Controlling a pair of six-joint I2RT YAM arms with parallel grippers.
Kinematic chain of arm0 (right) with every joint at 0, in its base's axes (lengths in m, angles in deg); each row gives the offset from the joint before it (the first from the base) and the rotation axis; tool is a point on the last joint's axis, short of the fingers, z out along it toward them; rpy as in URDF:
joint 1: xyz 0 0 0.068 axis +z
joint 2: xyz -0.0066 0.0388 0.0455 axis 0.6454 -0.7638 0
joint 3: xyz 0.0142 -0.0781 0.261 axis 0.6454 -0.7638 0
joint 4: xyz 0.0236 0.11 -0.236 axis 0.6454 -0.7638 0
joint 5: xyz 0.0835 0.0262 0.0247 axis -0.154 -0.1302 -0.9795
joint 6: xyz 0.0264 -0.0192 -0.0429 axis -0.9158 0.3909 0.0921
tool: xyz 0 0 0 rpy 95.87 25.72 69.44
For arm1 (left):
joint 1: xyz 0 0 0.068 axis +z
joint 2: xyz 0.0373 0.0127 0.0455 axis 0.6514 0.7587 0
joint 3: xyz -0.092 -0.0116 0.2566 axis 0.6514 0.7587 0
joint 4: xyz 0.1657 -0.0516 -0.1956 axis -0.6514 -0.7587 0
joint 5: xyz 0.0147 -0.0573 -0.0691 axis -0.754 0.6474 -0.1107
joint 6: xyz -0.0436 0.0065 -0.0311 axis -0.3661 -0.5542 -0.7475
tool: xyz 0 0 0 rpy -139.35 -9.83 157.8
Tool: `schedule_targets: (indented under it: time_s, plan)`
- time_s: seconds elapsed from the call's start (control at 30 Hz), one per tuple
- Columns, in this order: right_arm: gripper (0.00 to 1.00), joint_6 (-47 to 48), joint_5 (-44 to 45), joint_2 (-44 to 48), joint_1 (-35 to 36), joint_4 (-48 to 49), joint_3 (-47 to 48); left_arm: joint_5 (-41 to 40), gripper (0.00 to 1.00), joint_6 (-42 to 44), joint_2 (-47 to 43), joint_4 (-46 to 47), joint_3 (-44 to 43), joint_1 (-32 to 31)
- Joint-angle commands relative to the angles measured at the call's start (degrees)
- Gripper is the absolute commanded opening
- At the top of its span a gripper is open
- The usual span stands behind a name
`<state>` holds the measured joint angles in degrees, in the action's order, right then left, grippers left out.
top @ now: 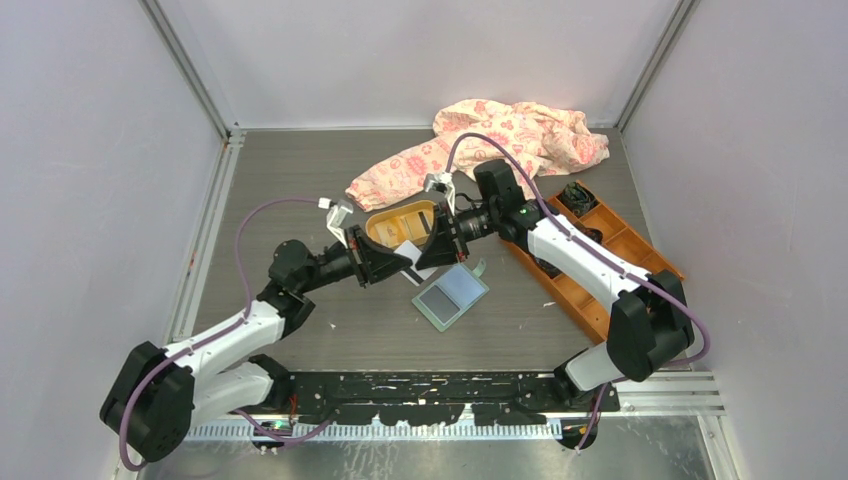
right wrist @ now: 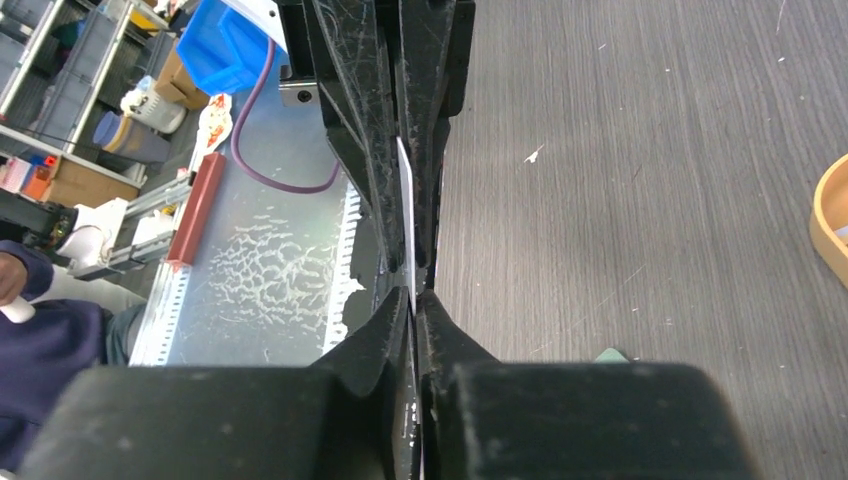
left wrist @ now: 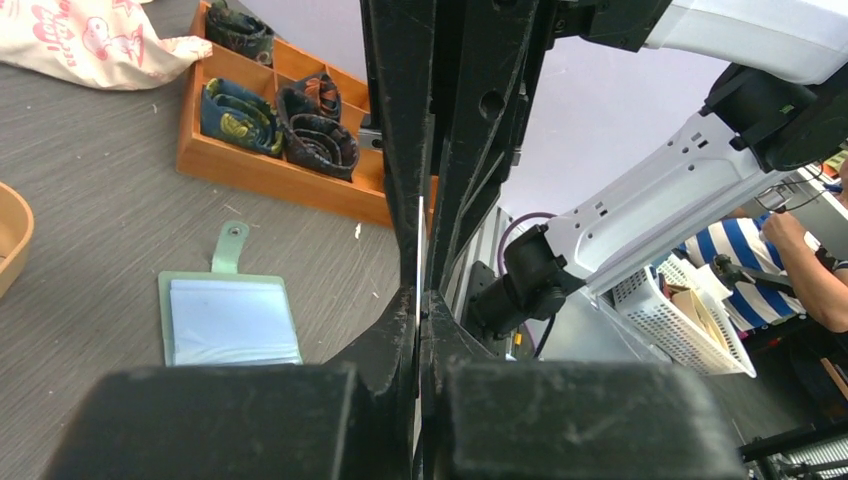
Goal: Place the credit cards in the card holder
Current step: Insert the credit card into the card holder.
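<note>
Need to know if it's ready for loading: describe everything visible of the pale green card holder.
The pale green, oblong folding card holder lies flat and open on the grey wood-grain table, on the near side of the orange oval tray and left of the orange compartmented box. It looks like soft leatherette, with a glossy clear sleeve inside. Its small snap tab points toward the box. Only the table visibly touches it.

A patterned cloth (top: 500, 140) is bunched at the tabletop's far edge. An orange compartment box (top: 625, 238) is set along the right edge. An oval tray (top: 400, 222) is placed mid-table.
</note>
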<state>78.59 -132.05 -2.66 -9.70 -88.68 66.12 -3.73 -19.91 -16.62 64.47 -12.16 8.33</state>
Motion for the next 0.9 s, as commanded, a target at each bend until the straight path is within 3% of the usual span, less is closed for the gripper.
schedule_targets:
  time_s: [0.0,0.13,0.23,0.33,0.4,0.5,0.63,0.73,0.87]
  plan:
    - [0.06,2.0,-0.53,1.94,-0.51,-0.67,2.55,2.06,0.0,1.12,0.35,1.03,-2.75,0.34]
    - [0.01,2.02,-0.88,1.85,-0.49,-0.66,2.47,0.27,0.02,0.54,0.55,0.8,-2.75,0.46]
    - [0.01,1.34,0.69,2.13,-1.18,-1.1,0.9,-5.46,0.36,-0.13,-1.98,-3.08,-1.37,1.03]
    - [0.01,0.87,4.8,2.73,-3.73,-2.3,-2.88,-13.07,0.57,-0.65,-6.81,-7.12,3.16,1.25]
    - [0.01,1.78,8.24,2.42,-5.69,-6.03,-3.92,-17.59,0.58,-3.68,-9.29,-9.89,6.67,1.2]
    - [0.01,10.69,14.28,-2.18,-7.4,-22.09,-0.56,-20.08,0.56,-7.63,-11.07,-16.19,9.57,1.23]
    - [0.01,16.58,19.42,-10.38,-9.41,-35.02,3.33,-19.5,0.5,-14.49,-9.49,-13.24,13.74,0.34]
    - [0.01,17.13,23.19,-13.75,-9.59,-37.57,4.97,-22.84,0.48,-16.09,-8.33,-13.21,14.26,-3.69]
    - [0.01,16.22,27.35,-15.88,-9.61,-37.07,4.74,-33.7,0.47,-15.8,-5.58,-14.62,13.52,-12.43]
